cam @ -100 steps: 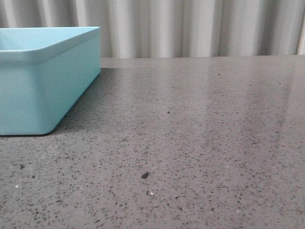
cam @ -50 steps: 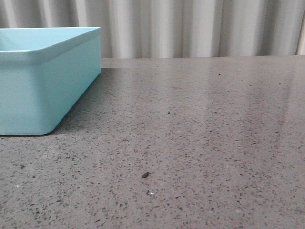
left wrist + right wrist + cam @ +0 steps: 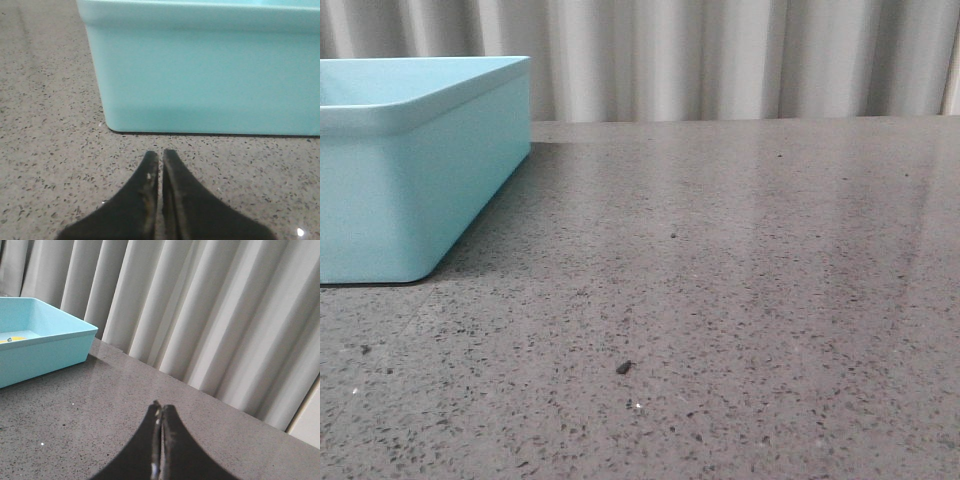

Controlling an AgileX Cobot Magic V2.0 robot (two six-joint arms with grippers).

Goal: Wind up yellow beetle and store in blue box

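1. Sitting inside the blue box, at 9 o'clock, the yellow beetle is barely seen.
2. The left gripper is pressed together, empty.
3. Same for the right gripper, kept well apart from the box.

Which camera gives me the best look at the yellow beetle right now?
The right wrist view: it looks down into the blue box, where a sliver of the yellow beetle shows at the frame's edge. The front and left wrist views show only the box's outer walls, so the beetle is hidden there.
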